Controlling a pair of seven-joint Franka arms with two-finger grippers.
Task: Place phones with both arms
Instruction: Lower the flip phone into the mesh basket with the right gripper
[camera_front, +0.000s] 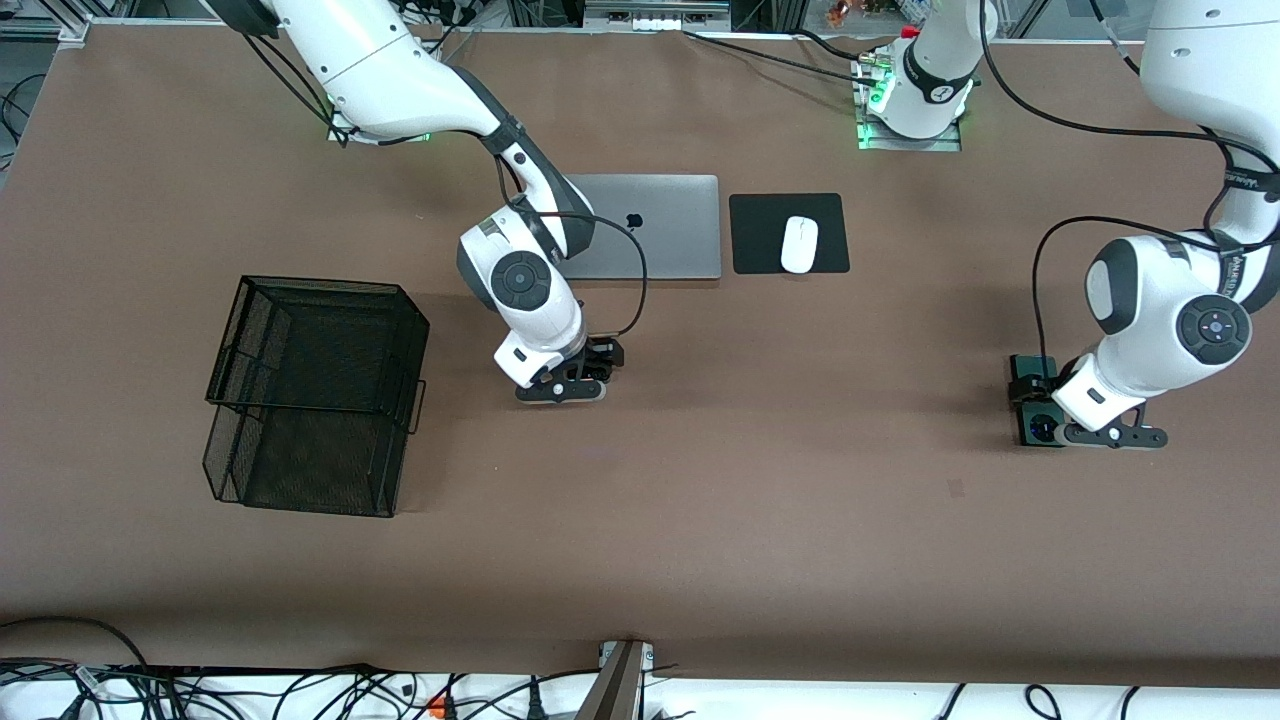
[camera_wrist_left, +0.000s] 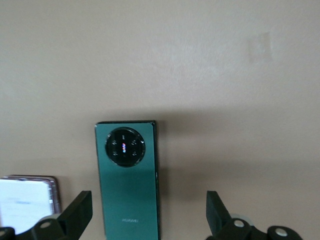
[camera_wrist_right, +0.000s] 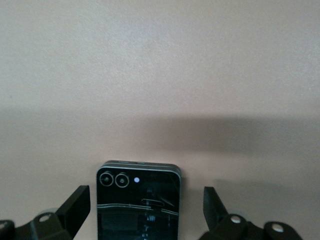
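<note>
Left gripper (camera_wrist_left: 145, 215) spread wide over the green phone (camera_wrist_left: 131, 177), holding nothing. Right gripper (camera_wrist_right: 145, 212) likewise wide over the black phone (camera_wrist_right: 138, 200), empty. Both phones lie on the table (camera_front: 750, 480). Only the left wrist view shows the pale phone (camera_wrist_left: 27, 202) beside the green. Basket (camera_front: 315, 390) contents indiscernible.

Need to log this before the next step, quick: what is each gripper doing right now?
Left gripper: open, holding nothing, over the green phone.
Right gripper: open, holding nothing, over the black phone.
</note>
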